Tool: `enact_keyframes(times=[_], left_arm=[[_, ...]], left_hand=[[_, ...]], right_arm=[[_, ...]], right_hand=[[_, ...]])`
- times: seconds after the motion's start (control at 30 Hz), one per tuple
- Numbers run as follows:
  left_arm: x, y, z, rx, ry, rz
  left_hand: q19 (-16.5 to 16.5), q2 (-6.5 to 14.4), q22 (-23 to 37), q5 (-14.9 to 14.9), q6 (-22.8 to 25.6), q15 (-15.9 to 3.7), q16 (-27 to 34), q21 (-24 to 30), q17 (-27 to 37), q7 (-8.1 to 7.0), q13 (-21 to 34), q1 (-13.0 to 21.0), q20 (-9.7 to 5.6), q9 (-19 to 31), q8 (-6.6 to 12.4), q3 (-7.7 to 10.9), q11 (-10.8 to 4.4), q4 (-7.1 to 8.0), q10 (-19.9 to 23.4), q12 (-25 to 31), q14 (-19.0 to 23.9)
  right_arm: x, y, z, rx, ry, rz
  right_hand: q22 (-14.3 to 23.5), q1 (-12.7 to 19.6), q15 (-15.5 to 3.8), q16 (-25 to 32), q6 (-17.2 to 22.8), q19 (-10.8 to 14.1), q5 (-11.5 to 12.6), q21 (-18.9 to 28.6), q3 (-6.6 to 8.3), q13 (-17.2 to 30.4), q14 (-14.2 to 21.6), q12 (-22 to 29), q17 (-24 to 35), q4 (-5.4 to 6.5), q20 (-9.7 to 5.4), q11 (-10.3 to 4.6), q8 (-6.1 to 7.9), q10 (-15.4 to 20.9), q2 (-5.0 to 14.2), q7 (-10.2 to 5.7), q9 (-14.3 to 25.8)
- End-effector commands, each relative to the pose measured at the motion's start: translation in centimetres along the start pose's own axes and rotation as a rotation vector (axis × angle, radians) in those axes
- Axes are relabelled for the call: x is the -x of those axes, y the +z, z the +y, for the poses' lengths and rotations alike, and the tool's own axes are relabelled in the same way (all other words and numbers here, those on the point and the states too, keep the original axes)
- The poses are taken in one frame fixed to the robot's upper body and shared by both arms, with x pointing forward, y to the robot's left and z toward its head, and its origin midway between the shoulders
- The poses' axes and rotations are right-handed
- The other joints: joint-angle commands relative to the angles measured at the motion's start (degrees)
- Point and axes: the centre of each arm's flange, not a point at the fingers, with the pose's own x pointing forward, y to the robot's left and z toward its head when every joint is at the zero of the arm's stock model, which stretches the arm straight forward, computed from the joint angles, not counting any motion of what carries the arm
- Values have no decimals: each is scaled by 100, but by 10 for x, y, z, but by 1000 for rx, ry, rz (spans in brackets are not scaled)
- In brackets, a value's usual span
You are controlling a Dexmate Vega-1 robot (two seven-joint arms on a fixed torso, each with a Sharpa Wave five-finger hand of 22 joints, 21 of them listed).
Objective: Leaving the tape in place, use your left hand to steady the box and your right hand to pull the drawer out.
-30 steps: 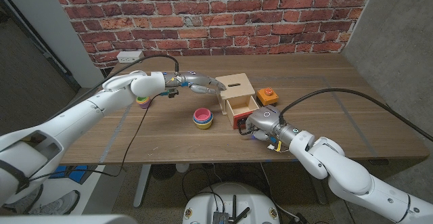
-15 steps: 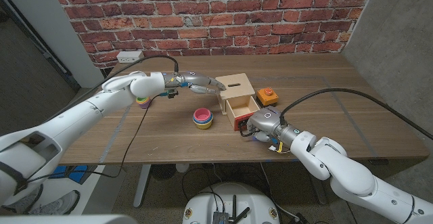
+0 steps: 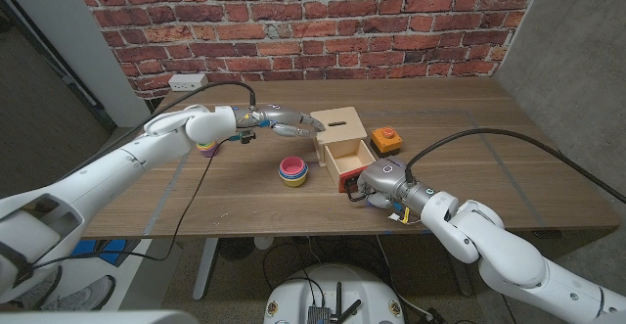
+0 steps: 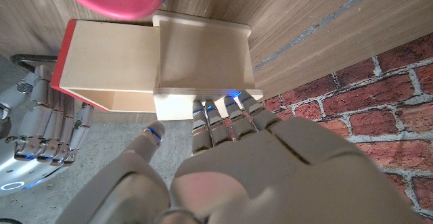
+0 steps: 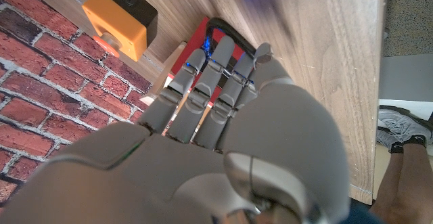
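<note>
Wooden box [image 3: 337, 128]: mid-worktop, judged light, stiff, liable to slide.
Drawer [image 3: 348, 161]: partly out; red front is gripped.
Left hand [image 3: 286, 120]: fingers pressed against box, grasping nothing.
Right hand [image 3: 380, 180]: fingers clenched on drawer front.

The drawer [image 3: 348, 161] is drawn a little further out of the box [image 3: 337, 125] than a second ago, and the right hand [image 3: 377, 181] at its red front is shifted slightly nearer the table's near edge.
</note>
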Motion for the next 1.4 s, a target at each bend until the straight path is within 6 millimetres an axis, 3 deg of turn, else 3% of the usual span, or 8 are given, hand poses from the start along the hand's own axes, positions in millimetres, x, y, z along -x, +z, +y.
enact_keyframes(times=[0.03, 1.4], left_arm=[[4, -1, -3, 8, -2, 8], [-5, -5, 1, 15, -1, 2]], left_hand=[[39, 387, 8, -1, 45, -486, 30, 7, 25, -11, 14, 15, -931, 18, 2, 47, -2, -16, 64, 39, 79], [44, 380, 9, -6, 57, -471, 25, 2, 26, -3, 15, 6, -930, 19, -9, 93, 19, -27, 56, 30, 82]], right_arm=[[4, 3, 1, -13, 18, 4], [15, -1, 0, -17, 60, 45]], right_hand=[[30, 0, -238, 43, 188, 44, 39, 24, 41, 20, 53, 45, 19, 3, -752, 4, 203, 52, 54, -116, 48], [30, -5, -238, 39, 196, 36, 40, 24, 50, 34, 47, 51, 21, 5, -753, 4, 214, 52, 54, -109, 45]])
